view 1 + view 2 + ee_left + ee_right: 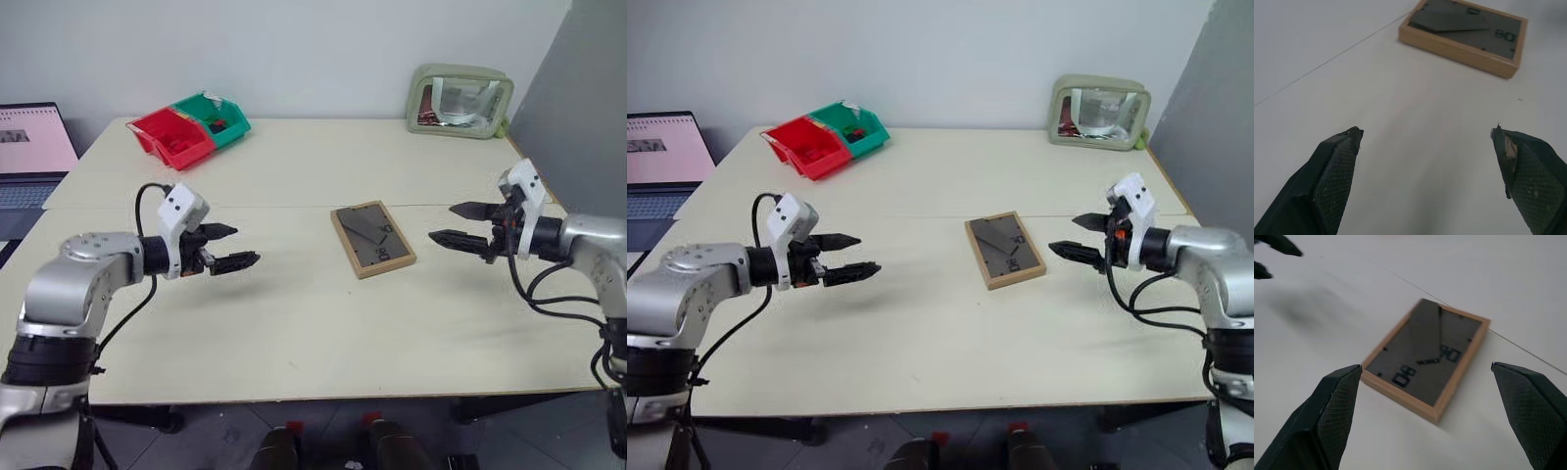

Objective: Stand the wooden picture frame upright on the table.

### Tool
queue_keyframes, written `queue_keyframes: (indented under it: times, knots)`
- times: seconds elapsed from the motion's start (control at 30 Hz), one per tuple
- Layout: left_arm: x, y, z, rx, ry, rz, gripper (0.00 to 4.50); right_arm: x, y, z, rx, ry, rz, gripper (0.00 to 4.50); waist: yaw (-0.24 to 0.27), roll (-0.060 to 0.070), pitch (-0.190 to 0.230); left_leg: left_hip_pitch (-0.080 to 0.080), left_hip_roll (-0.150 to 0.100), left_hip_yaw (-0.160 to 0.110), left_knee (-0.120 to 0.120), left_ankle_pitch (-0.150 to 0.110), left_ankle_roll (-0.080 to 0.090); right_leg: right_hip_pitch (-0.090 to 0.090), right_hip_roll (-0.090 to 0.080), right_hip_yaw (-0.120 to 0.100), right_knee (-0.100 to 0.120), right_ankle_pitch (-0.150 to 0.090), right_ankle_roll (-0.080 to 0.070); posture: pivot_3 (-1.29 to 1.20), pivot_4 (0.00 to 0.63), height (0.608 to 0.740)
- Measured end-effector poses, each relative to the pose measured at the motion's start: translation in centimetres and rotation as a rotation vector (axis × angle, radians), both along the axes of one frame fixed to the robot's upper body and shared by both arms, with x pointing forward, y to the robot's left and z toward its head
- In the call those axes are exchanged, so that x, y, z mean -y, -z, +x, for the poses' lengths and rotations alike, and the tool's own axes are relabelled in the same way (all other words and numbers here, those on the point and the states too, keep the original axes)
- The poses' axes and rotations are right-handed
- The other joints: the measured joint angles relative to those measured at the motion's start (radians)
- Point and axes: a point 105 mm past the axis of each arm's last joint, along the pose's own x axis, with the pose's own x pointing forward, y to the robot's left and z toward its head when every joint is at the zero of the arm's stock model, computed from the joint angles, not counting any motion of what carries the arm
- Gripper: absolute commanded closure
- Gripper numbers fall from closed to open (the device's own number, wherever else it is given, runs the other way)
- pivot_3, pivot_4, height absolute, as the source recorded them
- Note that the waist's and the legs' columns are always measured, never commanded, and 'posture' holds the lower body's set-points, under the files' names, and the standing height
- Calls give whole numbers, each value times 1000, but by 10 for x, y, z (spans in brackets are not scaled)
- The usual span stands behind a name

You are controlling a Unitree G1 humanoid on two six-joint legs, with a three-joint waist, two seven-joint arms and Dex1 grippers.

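One wooden picture frame (372,239) lies flat and face down on the tabletop (294,343), just on the near side of the seam, its dark grey back up and the fold-out stand pressed flat against it. We see it between our two claws: the left claw (227,247) hovers well to its left and the right claw (468,227) nearer on its right, both spread wide and holding nothing, both clear of the surface. We judge the frame light and stiff, with a hard wooden rim that should give the fingers a firm bite, though the smooth tabletop may let it slide if we push from one side only. The front may carry glass, which we cannot tell from here, so we would avoid dropping it. The best hold looks to be across the two long wooden edges, or one short edge lifted by one claw while the other steadies it; the stand will probably need swinging out first.
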Motion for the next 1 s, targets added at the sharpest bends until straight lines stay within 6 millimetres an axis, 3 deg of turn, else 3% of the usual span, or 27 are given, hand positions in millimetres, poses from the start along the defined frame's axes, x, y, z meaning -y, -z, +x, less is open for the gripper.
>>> queue_keyframes:
  times: [0.1,0.37,0.4,0.57,0.73,0.8,0.9,1.0]
  knots:
    - [-1,-5,6,34,-4,18,0,0,3,7,-6,5,-10,24,-1,0,0,0,0,1,0,0,0,0,0,1,0,0,0,0,150,740]
    - [13,8,15,42,-30,-31,0,11,11,29,33,126,-46,24,-1,0,0,-3,0,0,1,0,0,-3,-1,1,1,1,-1,0,150,740]
    - [15,9,16,47,-36,-37,175,13,11,34,46,152,-55,6,-1,0,0,-3,0,0,1,0,0,-2,-1,1,1,1,-1,0,150,740]
    - [27,20,39,73,-143,-79,1234,17,19,60,105,256,-141,1057,1,0,0,-3,-1,0,2,0,0,-2,-1,1,1,1,-1,0,150,740]
    - [71,35,68,85,-159,-107,2130,11,32,90,164,345,-210,2023,4,0,0,-4,-2,0,2,0,0,-2,-2,0,1,2,-1,0,150,740]
    - [85,40,88,101,-224,-105,2735,11,40,102,184,391,-237,2693,6,0,0,-4,-2,0,2,0,0,-2,-2,1,1,2,0,0,150,740]
    - [97,49,99,83,-258,-103,3310,13,48,110,192,430,-259,3350,5,0,0,-4,-3,1,1,0,0,-3,-3,1,1,2,0,0,150,740]
    - [123,63,102,27,-237,-123,3860,8,63,117,185,460,-273,3945,3,0,0,-4,-3,1,1,0,0,-3,-3,1,1,2,0,0,150,740]
